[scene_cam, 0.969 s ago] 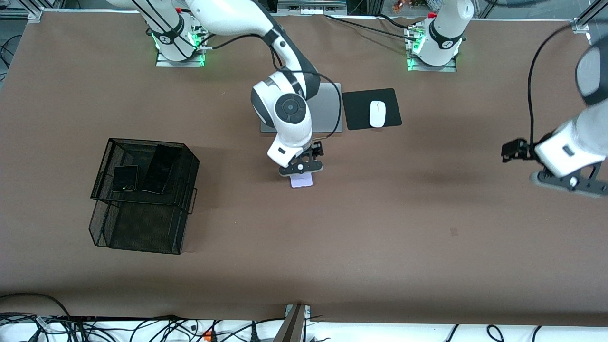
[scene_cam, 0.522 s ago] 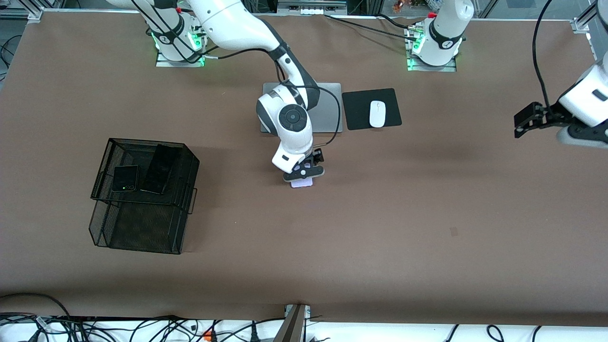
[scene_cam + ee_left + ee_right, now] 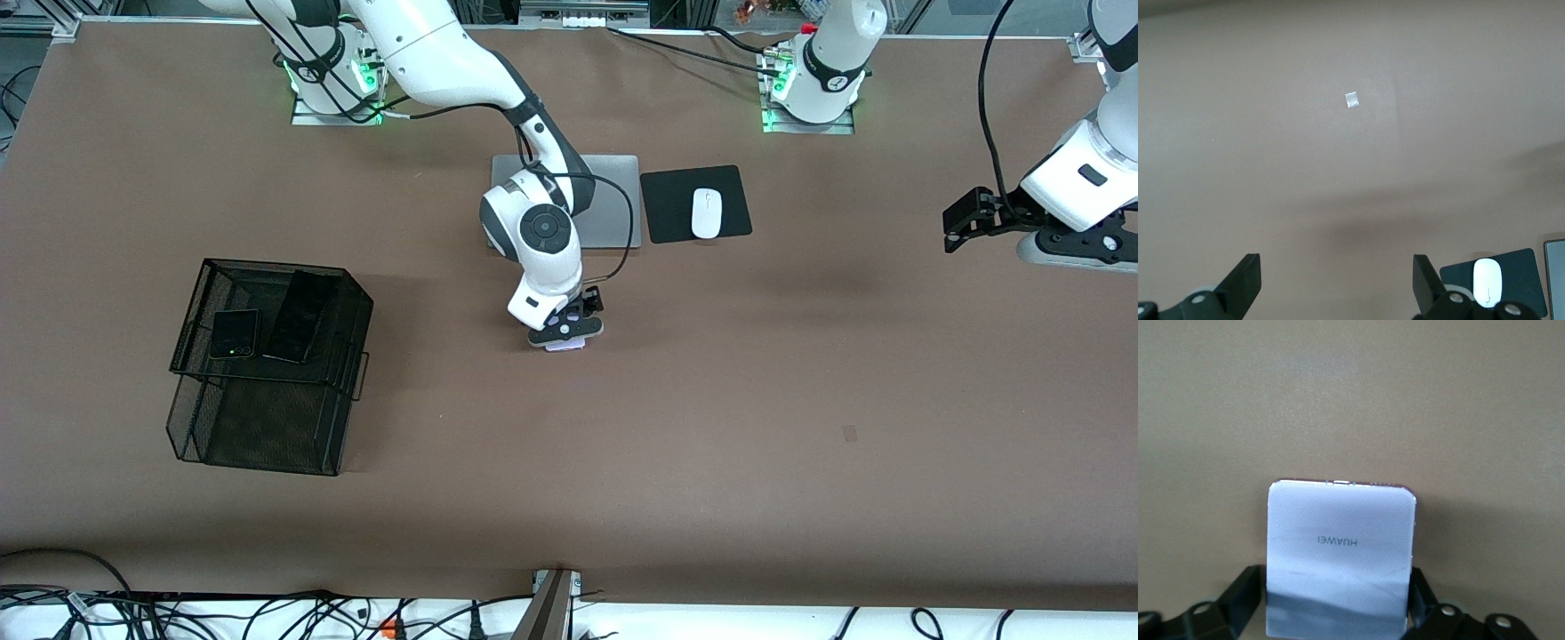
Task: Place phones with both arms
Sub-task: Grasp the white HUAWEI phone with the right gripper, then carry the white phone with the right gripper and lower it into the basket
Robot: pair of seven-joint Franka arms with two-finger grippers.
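A high front camera faces both arms; wrist cameras look down closely, the left sharing the mouse (image 3: 1487, 280).

Lilac-white phone (image 3: 1340, 557) flat on table (image 3: 1351, 400), between right tool (image 3: 1338, 600) fingers.

Only one piece of writing can be read from here: the brand name HUAWEI, in small grey capitals across the middle of the pale lilac-white phone (image 3: 1340, 557), seen upside down in the right wrist view. The round cap on the right arm's wrist joint seems to carry a mark, but it is too small to make out. Nothing else on the surface (image 3: 711, 400) shows legible text or numbers
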